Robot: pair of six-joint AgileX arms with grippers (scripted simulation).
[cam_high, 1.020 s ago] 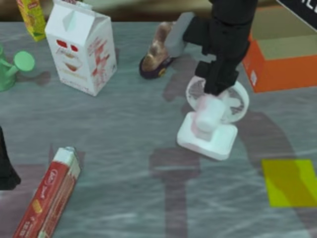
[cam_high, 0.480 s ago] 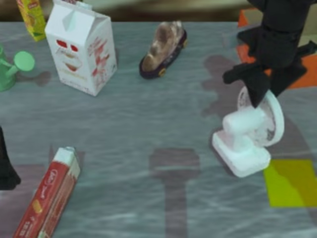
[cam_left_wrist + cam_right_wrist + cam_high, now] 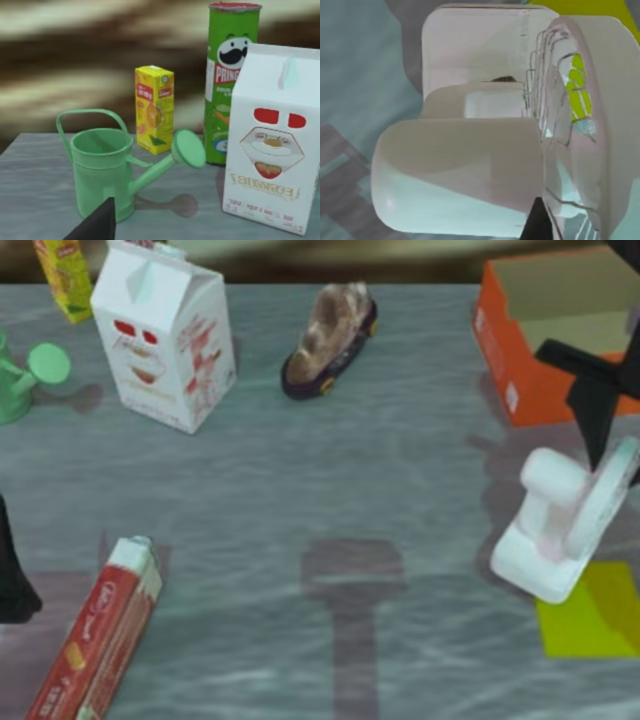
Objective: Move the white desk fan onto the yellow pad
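From above, the right hand (image 3: 598,445) is closed on the round head of the white desk fan (image 3: 560,525), which hangs tilted at the bench's right side with its base overlapping only the upper left corner of the yellow pad (image 3: 595,612); set down now, it would likely land half off the pad or tip. The left wrist view shows only bystanders, a watering can (image 3: 102,165) and a milk carton (image 3: 270,145), with the left arm parked at the bench's left edge. The right wrist view shows the fan close up with the pad beyond its base, and such a narrow hold on the grille could let it swing or slip.

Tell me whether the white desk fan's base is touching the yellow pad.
Cannot tell. In the top view the white desk fan, carried by the right gripper, overlaps the yellow pad, but no view shows contact or gap.
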